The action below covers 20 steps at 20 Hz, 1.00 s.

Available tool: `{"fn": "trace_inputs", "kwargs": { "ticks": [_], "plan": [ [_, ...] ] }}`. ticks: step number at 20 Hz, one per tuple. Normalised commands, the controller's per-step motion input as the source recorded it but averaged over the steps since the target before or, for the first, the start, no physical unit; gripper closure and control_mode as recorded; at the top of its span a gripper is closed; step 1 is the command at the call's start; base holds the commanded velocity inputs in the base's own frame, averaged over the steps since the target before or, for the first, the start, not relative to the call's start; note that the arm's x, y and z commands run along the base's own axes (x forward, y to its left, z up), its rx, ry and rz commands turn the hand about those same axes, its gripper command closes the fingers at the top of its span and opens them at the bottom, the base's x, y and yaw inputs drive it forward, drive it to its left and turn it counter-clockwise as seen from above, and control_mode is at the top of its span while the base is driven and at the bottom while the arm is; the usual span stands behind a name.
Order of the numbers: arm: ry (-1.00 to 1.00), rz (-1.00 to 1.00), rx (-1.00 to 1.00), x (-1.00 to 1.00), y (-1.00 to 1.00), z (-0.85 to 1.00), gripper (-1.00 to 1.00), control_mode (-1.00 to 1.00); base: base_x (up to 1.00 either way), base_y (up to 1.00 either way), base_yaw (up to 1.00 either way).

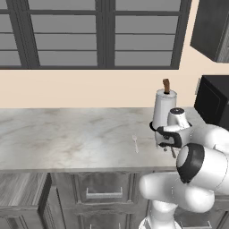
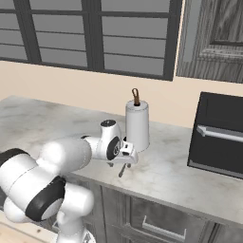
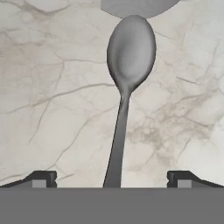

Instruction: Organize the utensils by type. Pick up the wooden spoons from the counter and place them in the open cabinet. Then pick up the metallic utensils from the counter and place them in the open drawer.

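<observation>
Look down through the hand and you see the dark grey spoon (image 3: 127, 87) lying flat on the counter (image 3: 48, 109), its thin handle running right down the middle between your gripper (image 3: 112, 178)'s two fingertips (image 3: 41, 178) (spread wide apart, holding nothing).

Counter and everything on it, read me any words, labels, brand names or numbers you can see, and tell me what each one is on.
None: no readable text anywhere.
The white canister, the dark grey spoon, the silver fork, the black appliance and the marbled counter carry no lettering.
The fingers bear none either.
</observation>
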Motion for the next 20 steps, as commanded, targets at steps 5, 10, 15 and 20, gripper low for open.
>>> {"fn": "trace_inputs", "kwargs": {
  "ticks": [5, 10, 15, 20],
  "plan": [
    [0.0, 0.0, 0.0, 0.3, -0.1, -0.27, -1.0, -1.0, 0.0, 0.0, 0.0],
    [0.0, 0.0, 0.0, 0.21, -0.13, -0.3, -1.0, -1.0, 0.0, 0.0, 0.0],
    [0.0, 0.0, 0.0, 0.23, -0.12, -0.28, -1.0, -1.0, 0.0, 0.0, 0.0],
    [0.0, 0.0, 0.0, 0.08, -0.01, -0.31, -1.0, -1.0, 0.0, 0.0, 0.0]
  ]
}}
